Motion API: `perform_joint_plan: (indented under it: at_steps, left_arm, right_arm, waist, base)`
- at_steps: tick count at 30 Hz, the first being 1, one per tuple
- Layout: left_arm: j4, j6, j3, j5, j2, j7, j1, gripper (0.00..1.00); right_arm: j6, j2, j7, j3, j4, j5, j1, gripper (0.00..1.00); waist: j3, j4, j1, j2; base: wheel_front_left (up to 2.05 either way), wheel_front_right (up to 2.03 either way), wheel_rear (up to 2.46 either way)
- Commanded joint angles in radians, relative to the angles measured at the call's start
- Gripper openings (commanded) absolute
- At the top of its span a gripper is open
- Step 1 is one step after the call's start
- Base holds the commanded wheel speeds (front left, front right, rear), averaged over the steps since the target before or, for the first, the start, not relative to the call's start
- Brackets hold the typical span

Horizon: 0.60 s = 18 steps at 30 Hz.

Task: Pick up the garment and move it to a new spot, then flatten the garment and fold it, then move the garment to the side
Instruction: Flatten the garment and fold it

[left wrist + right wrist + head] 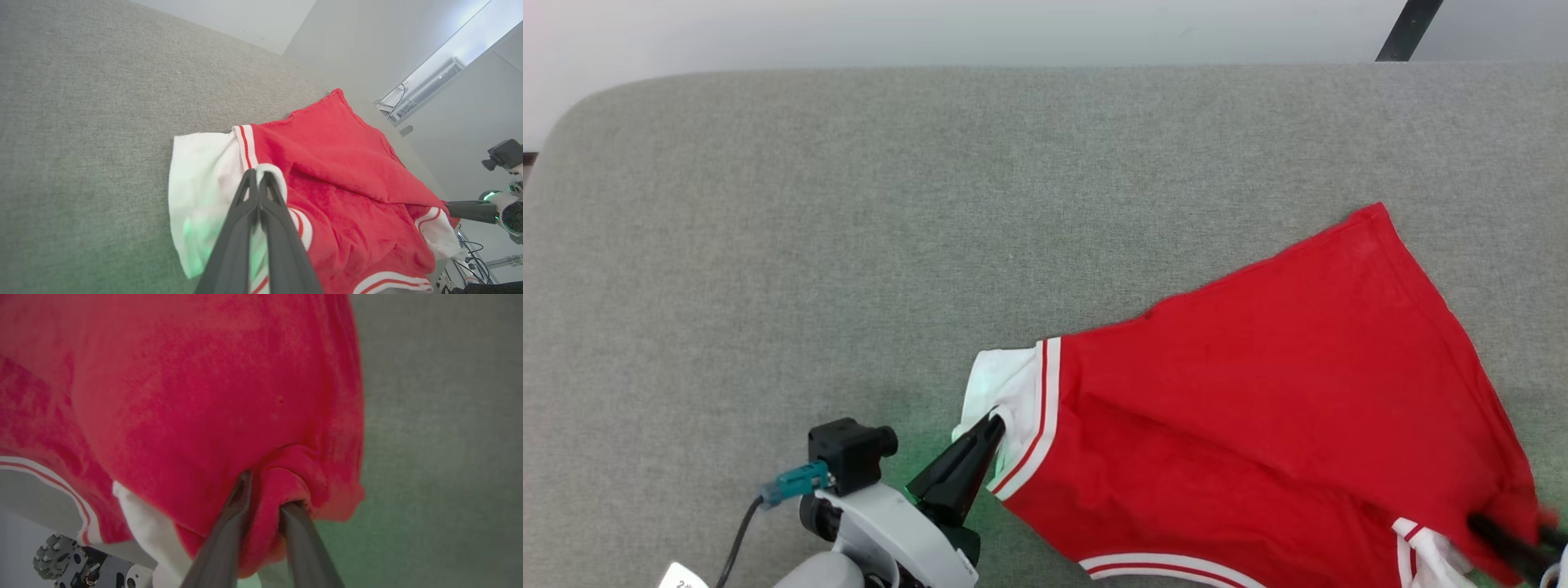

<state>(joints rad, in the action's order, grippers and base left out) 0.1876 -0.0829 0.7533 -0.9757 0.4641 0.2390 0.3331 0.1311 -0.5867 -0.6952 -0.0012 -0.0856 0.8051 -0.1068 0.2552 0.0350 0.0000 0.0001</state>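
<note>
Left gripper nearest — one of two on a single garment.
Its jaws pinched the white sleeve; the right gripper had its fingers slightly apart around red cloth, grip unclear. The garment lay near-right on the grey fabric surface — pale wall behind.

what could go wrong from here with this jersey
1. The right claw has its jaws slightly apart around a bunched red fold of the garment; that fold may slip out.
2. The left claw pinches only the white sleeve, so pulling could stretch it instead of flattening the creased body.
</note>
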Motion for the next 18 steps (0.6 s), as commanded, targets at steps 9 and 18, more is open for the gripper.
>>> perform_joint_plan:
  at_steps: [9, 18]
  left_arm:
    - [-0.010, -0.001, 0.009, 0.003, -0.017, 0.004, 0.004, 0.00]
    - [-0.012, -0.019, 0.030, 0.014, -0.057, 0.006, 0.046, 0.00]
  right_arm:
    - [-0.001, -0.038, -0.061, -0.154, -0.109, -0.047, 0.088, 1.00]
    - [-0.001, -0.047, -0.053, -0.042, -0.021, -0.065, 0.504, 1.00]
  waist:
    - [-0.003, 0.022, 0.0000, -0.0001]
    - [0.040, 0.074, 0.0000, -0.0001]
  base:
    - [0.00, 0.00, 0.00]
    - [0.00, 0.00, 0.00]
